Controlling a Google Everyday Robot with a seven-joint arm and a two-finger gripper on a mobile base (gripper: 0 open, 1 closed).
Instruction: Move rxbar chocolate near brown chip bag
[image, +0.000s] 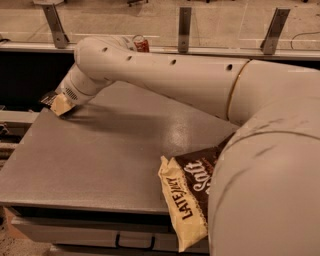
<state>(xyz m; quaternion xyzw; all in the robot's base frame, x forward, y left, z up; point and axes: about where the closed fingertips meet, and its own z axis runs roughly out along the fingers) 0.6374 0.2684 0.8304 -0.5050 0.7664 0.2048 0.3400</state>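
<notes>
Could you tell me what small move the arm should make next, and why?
Probably keep the rxbar chocolate secure in the fingers, before any carry: the gripper is down holding it on the far left corner of the table, and the brown chip bag lies far off at the near right edge.
</notes>
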